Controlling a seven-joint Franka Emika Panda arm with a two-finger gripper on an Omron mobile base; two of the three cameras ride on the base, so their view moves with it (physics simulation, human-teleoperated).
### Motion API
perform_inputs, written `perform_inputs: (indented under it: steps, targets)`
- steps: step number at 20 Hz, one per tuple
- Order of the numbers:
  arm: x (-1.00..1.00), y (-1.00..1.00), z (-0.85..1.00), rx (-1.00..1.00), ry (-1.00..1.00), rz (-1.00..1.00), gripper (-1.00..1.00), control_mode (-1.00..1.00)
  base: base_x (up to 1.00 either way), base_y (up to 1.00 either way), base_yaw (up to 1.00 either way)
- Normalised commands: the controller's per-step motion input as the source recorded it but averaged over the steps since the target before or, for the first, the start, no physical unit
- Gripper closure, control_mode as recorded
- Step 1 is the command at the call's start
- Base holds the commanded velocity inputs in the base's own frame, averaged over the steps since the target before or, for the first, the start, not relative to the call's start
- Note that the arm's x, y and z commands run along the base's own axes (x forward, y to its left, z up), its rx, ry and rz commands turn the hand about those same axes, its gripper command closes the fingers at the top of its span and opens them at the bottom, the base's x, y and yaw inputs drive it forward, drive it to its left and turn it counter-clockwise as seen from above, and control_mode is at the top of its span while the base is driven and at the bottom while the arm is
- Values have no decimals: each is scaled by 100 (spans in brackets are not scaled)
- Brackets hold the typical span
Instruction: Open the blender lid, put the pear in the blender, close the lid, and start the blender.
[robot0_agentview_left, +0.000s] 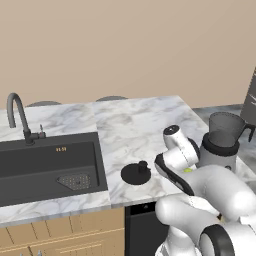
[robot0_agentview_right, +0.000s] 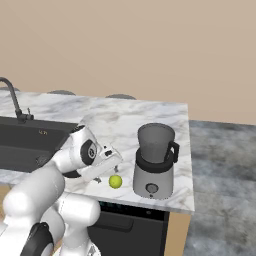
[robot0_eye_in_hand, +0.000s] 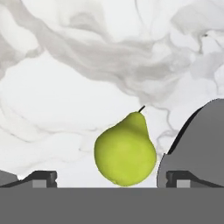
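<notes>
Gripper (robot0_eye_in_hand: 109, 177) spread wide over one pear (robot0_eye_in_hand: 125, 149)
One blender (robot0_agentview_right: 154, 161), jar uncovered; one lid (robot0_agentview_left: 136, 173) flat on the counter (robot0_agentview_left: 130, 125).

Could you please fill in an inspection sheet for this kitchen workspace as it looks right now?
Surface: white marble counter, no spills seen.
Blender: blender near the counter's right end, jar open.
Lid: blender lid lying flat on the counter, beside the sink.
Pear: pear on the counter next to the blender base.
Clutter: nothing seen.
Gripper: gripper open, fingertips either side of the pear, nothing held.
Cables: nothing seen.
Surroundings: dark sink with faucet; beige wall behind.
</notes>
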Motion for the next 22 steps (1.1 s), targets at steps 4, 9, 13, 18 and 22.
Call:
perform_inputs:
  steps: [4,9,13,18,22]
  targets:
    - [2,-14,-15,0,0,0,-100,-100,0,0,0]
    - [6,-19,-13,0,0,0,-100,-100,0,0,0]
    - [13,-4,-36,0,5,0,-100,-100,0,0,0]
    - [9,0,-35,0,7,3,-100,-100,0,0,0]
    - [0,0,-43,0,5,3,100,-100,0,0,0]
